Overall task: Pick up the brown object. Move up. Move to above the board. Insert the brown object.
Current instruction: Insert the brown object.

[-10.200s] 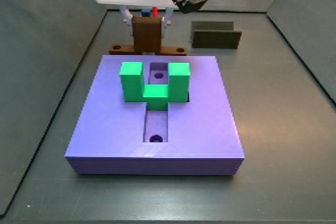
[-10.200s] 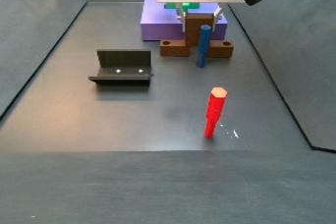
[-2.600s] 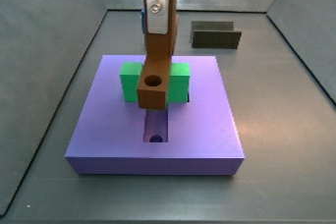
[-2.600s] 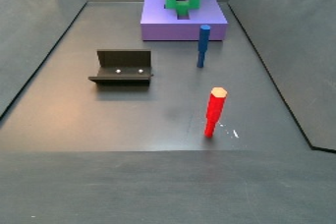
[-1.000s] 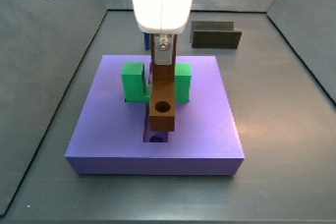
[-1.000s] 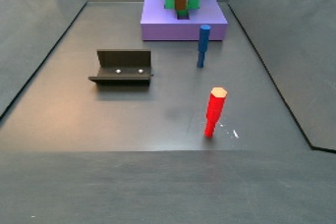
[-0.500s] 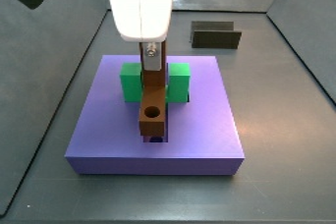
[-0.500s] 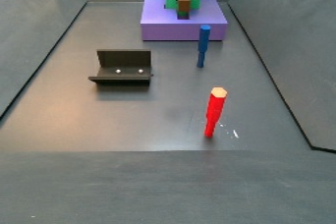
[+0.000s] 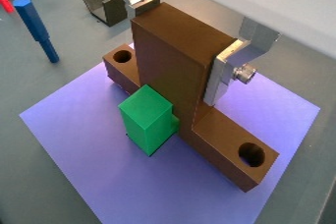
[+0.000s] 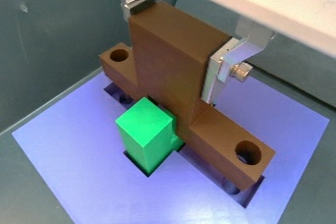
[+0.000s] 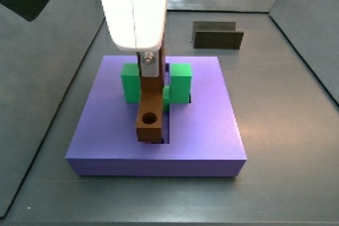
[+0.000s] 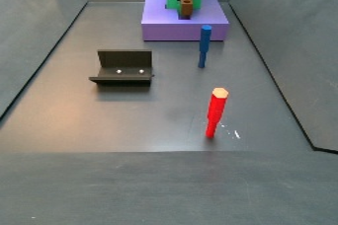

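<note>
Gripper jaws clamp the brown object. Its long axis runs along the board slot, beside the green block.

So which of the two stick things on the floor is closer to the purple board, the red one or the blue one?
The blue stick. It stands upright just in front of the board, over which the gripper holds the brown object. The red stick stands much farther away.

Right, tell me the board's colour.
Lavender-purple; the board shows best in a side view, beneath the gripper.
</note>
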